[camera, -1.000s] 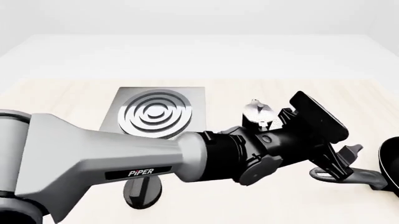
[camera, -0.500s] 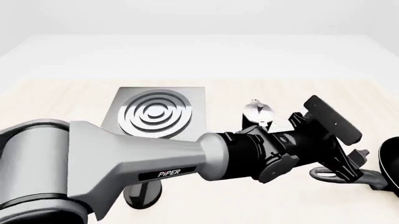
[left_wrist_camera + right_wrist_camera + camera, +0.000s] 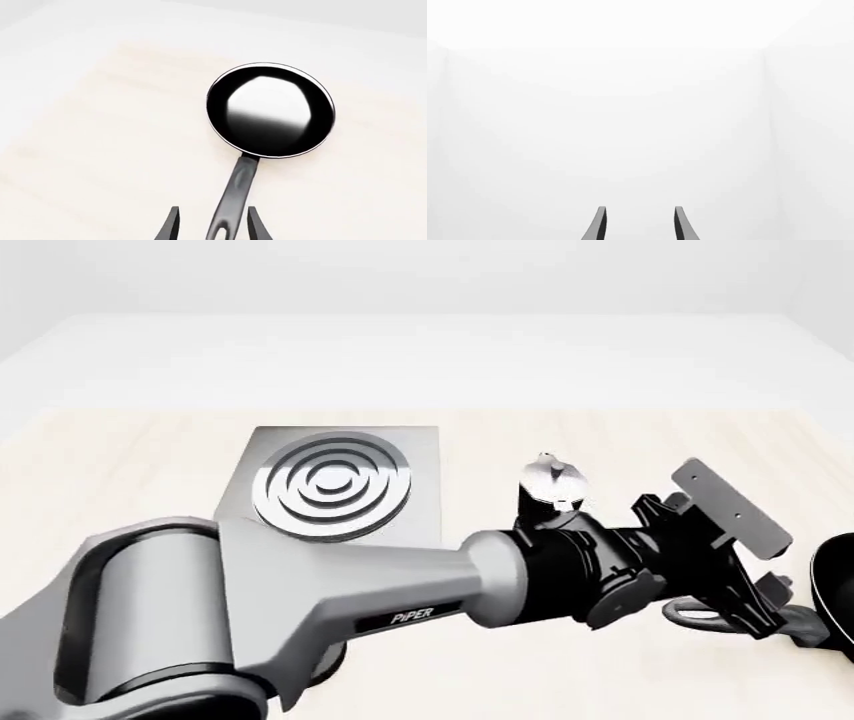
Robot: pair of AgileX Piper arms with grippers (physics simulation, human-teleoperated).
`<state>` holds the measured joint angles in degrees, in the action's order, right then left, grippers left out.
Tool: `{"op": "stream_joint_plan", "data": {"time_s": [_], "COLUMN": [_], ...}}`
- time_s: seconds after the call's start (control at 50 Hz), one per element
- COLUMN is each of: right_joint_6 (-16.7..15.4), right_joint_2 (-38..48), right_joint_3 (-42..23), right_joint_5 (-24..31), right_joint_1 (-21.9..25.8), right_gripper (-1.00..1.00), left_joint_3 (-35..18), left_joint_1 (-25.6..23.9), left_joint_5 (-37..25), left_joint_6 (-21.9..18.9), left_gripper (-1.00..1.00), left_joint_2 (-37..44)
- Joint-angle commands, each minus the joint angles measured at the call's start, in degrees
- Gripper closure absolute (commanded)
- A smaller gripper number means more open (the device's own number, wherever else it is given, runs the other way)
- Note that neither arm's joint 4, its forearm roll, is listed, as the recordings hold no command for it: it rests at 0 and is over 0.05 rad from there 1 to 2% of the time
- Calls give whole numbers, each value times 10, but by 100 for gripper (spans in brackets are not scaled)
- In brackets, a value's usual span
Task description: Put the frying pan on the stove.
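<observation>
The frying pan [image 3: 270, 110] lies flat on the table, black inside and out, with a pale shine inside. Its long handle [image 3: 233, 195] points back between the two fingers of my left gripper [image 3: 212, 226], whose jaws are open on either side of the handle. In the front view the pan [image 3: 837, 585] is cut off at the right edge and my left gripper [image 3: 758, 608] sits low over its handle loop [image 3: 694, 618]. The stove [image 3: 334, 485] is a grey slab with silver rings at the left middle. My right gripper [image 3: 639, 226] is open and empty, facing blank white.
A small black-and-silver moka pot [image 3: 551, 483] stands between the stove and the pan, just behind my left forearm. My left arm [image 3: 400, 610] stretches across the front of the table and hides what lies under it. The right arm is outside the front view.
My left arm has reached further right and lower, bringing the open gripper down around the pan's handle. The pan, stove and moka pot have not moved.
</observation>
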<state>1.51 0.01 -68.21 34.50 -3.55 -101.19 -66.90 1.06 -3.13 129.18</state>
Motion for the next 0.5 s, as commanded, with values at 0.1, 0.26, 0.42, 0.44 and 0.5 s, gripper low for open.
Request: {"op": "stream_joint_plan", "data": {"time_s": [0.1, 0.26, 0.42, 0.44, 0.5], "right_joint_6": [2, 4, 4, 4, 3], "right_joint_2": [0, 0, 0, 0, 0], "right_joint_3": [-12, -11, -74, -79, -89], "right_joint_5": [8, 7, 67, 71, 81], "right_joint_1": [0, -2, 2, 2, 3], "right_gripper": [-100, -100, -100, -100, -100], "left_joint_3": [-52, -73, -103, -105, -113], "left_joint_1": [-4, -5, 0, -1, 0], "left_joint_5": [-46, -64, -88, -90, -97], "left_joint_6": [-2, -3, -7, -6, -8], "left_gripper": [-100, -100, -100, -100, -100], "left_joint_2": [37, 54, 76, 78, 84]}}
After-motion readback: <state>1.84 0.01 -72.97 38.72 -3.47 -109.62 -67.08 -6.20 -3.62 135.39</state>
